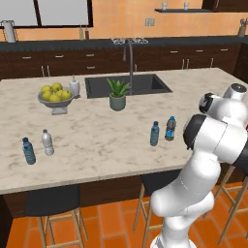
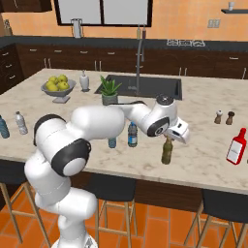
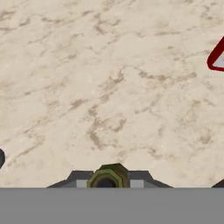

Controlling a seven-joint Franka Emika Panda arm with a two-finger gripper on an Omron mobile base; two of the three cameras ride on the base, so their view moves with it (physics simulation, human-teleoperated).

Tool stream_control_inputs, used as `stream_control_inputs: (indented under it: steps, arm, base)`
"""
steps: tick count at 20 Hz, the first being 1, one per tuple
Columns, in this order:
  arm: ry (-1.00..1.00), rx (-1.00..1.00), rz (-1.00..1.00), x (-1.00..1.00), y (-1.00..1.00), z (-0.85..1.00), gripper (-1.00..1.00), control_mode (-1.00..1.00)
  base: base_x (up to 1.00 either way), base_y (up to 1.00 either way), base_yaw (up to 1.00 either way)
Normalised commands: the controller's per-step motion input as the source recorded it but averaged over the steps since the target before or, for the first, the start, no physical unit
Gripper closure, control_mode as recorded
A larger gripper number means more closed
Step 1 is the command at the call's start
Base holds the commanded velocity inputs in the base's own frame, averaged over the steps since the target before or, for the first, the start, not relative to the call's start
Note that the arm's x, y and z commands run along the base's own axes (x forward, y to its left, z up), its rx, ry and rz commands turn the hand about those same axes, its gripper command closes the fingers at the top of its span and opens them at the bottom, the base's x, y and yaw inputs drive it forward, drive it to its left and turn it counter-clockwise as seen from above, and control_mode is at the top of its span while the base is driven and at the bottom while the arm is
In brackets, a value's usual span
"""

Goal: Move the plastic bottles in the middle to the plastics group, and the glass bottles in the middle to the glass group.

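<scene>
Gripper point(image 2: 168, 137) clamped on neck of olive glass bottle point(image 2: 166, 152), bottle upright just above marble counter point(image 2: 203, 160). Arm stretched low, forward and right. Two plastic bottles point(image 2: 132, 134) just behind forearm; red bottle point(image 2: 236, 147) farther right, shakers point(image 2: 224, 117) beyond. Far left: plastics pair point(image 1: 38, 146). Bowl point(image 1: 56, 101) holding yellow-green fruit.

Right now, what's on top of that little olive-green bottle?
The gripper sits on the green glass bottle, its jaws shut around the neck. In the hand view the bottle's mouth shows between them. The neck itself is covered. Below is bare marble counter.
</scene>
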Motion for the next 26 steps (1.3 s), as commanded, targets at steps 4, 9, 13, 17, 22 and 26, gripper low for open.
stream_control_inputs:
  steps: [4,9,13,17,22,26]
  arm:
    - [0.0,-0.01,-0.42,0.0,-0.63,0.02,1.0,-1.0]
    - [0.0,0.0,-0.27,0.07,-0.64,0.0,1.0,-1.0]
    - [0.0,0.0,-0.14,0.13,-0.79,0.0,1.0,-1.0]
    - [0.0,0.0,-0.04,0.23,-0.82,0.02,1.0,-1.0]
    - [0.0,0.0,0.0,0.32,-0.71,0.0,1.0,-1.0]
    - [0.0,0.0,0.0,0.34,-0.63,0.0,1.0,-1.0]
  base:
    - [0.0,0.0,0.0]
    - [0.0,0.0,0.0]
    - [0.0,0.0,0.0]
    - [0.0,0.0,0.0]
    - [0.0,0.0,0.0]
    - [0.0,0.0,0.0]
